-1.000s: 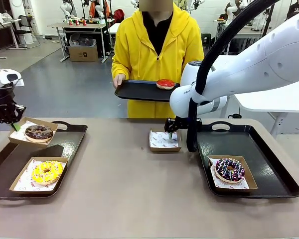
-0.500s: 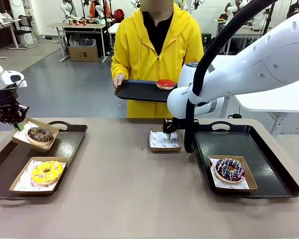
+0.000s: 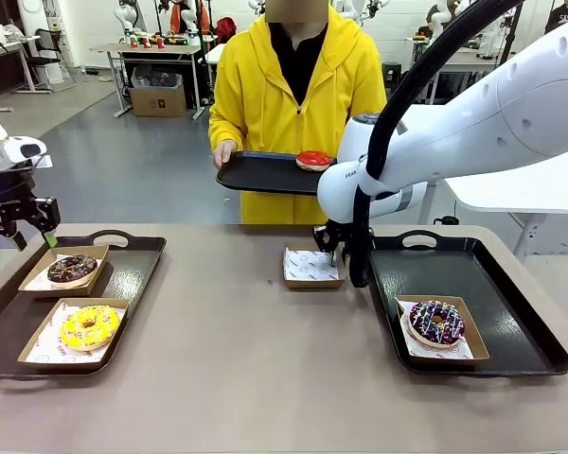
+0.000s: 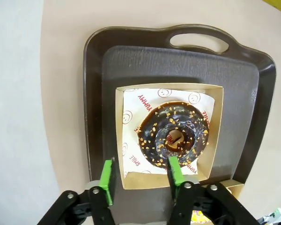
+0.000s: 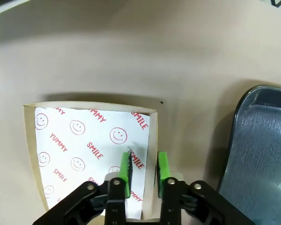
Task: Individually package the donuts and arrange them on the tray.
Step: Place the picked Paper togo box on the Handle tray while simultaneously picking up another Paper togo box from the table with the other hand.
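The left gripper [image 3: 32, 240] is held at the left edge of the front view, pointed downward, its green-padded fingers [image 4: 106, 175] spread apart with nothing between them. The right arm [image 3: 473, 123] is stretched in from the right across the middle, its wrist bent down so that the right gripper [image 3: 333, 253] is lowered to the table surface. In the right wrist view its fingers [image 5: 125, 167] are drawn close together, with only a narrow gap left.
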